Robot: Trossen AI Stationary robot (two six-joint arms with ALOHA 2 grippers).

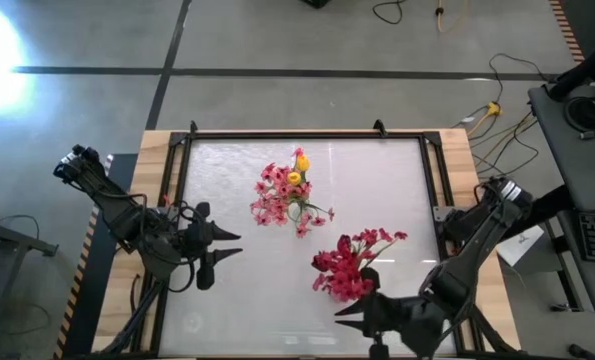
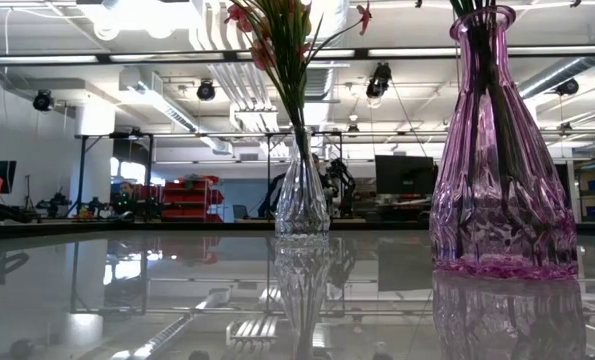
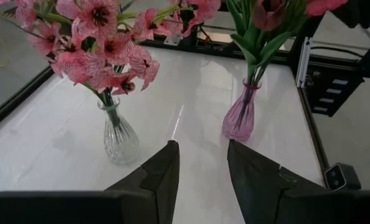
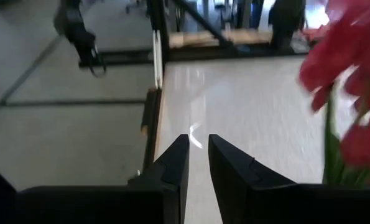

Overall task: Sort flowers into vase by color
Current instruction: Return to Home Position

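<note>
Two vases of artificial flowers stand on the white table (image 1: 397, 190) between the two robot arms. The clear vase (image 3: 119, 138), near the table's middle, holds pink blossoms (image 1: 272, 200) and yellow tulips (image 1: 299, 170). The purple vase (image 2: 502, 170), nearer and to the right of the clear one, holds the red flowers (image 1: 349, 268) on green stems. The two vases stand apart, with bare tabletop between them.

The left gripper (image 1: 227, 245) hangs over the table's left side and points right toward the vases. Its fingers (image 3: 163, 177) are parted by a moderate gap and hold nothing. It is well clear of both vases.

The right gripper (image 1: 349, 306) hangs high over the near right part of the table, just on the near side of the red flowers. It points left. Its fingers (image 4: 172, 168) stand with only a narrow gap between them and are empty. Some red blossoms show blurred at the edge of the right wrist view, and nothing touches them.

Beyond the far edge of the table, the low view shows a workshop with racks, screens and ceiling lights.
</note>
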